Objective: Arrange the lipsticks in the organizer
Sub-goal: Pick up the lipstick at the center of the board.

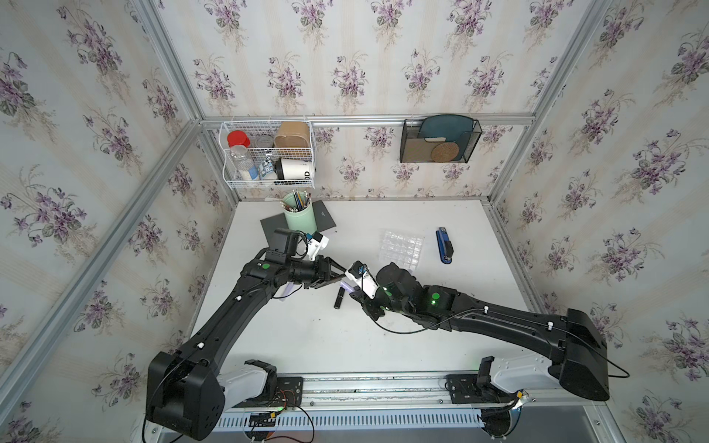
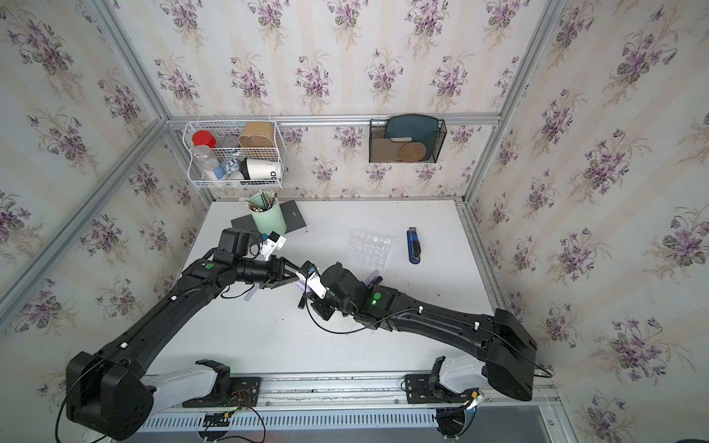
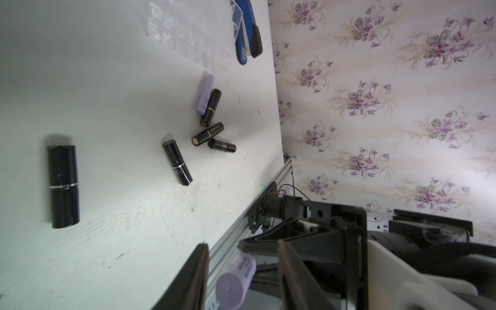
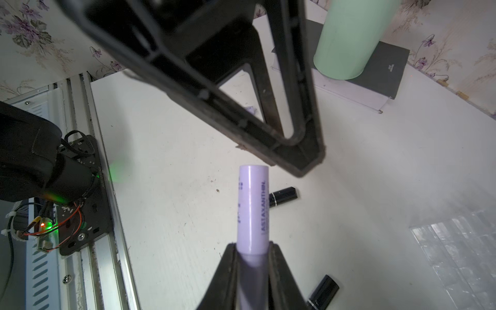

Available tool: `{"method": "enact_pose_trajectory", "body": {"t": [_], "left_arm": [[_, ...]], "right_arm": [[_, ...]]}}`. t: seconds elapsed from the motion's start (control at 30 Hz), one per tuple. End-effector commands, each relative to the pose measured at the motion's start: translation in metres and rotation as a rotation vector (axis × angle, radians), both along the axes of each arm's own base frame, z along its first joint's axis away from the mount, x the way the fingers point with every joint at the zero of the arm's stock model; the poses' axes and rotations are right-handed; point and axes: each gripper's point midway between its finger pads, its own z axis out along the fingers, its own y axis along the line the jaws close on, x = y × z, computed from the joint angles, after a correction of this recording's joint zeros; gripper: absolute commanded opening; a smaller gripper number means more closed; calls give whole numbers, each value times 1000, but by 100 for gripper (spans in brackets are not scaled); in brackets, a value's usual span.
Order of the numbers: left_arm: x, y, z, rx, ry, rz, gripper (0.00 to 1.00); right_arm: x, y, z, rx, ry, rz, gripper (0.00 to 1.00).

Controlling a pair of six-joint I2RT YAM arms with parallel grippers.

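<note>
Right gripper (image 4: 252,249) clamps a lilac lipstick (image 4: 252,209) by one end — likely a handover — left gripper (image 3: 241,243) gaping around the other.

in the left wrist view, the organizer (image 3: 188,35) and stapler (image 3: 243,43) are cut off.

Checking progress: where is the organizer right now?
In both top views the organizer lies right of centre, just left of the blue stapler, not touching it.
</note>
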Motion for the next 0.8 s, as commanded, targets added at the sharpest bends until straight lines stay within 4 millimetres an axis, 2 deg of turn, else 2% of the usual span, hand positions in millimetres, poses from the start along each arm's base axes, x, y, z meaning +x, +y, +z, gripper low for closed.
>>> {"method": "enact_pose_trajectory", "body": {"t": [0.0, 0.1, 0.27, 0.33, 0.4, 0.5, 0.57, 0.6, 0.67, 0.7, 0.77], "left_arm": [[-12, -3, 1, 6, -14, -61, 55], [-14, -6, -1, 3, -3, -77, 44], [-18, -9, -6, 14, 3, -110, 44], [-17, -9, -5, 12, 0, -114, 41], [-15, -11, -2, -1, -4, -115, 34], [-11, -13, 1, -8, -8, -112, 15], [-6, -14, 4, -14, -8, -107, 0], [-3, -15, 5, -13, -10, -102, 0], [7, -14, 4, -3, -12, -72, 0], [16, -11, 2, 7, -11, -37, 0], [39, -2, -4, -3, 20, 70, 0]], "right_arm": [[0, 6, 12, 45, -27, 26, 12], [0, 6, 12, 43, -32, 30, 12], [2, 1, 13, 45, -40, 22, 12], [1, 0, 13, 47, -40, 22, 12], [3, 1, 13, 48, -42, 19, 12], [6, 3, 16, 57, -48, 11, 16], [12, 2, 19, 60, -46, -20, 22], [16, 1, 20, 62, -34, -42, 28], [26, -6, 23, 90, 19, -105, 52], [33, -11, 27, 141, 78, -158, 58], [45, -27, 37, 295, 215, -228, 64]]}}
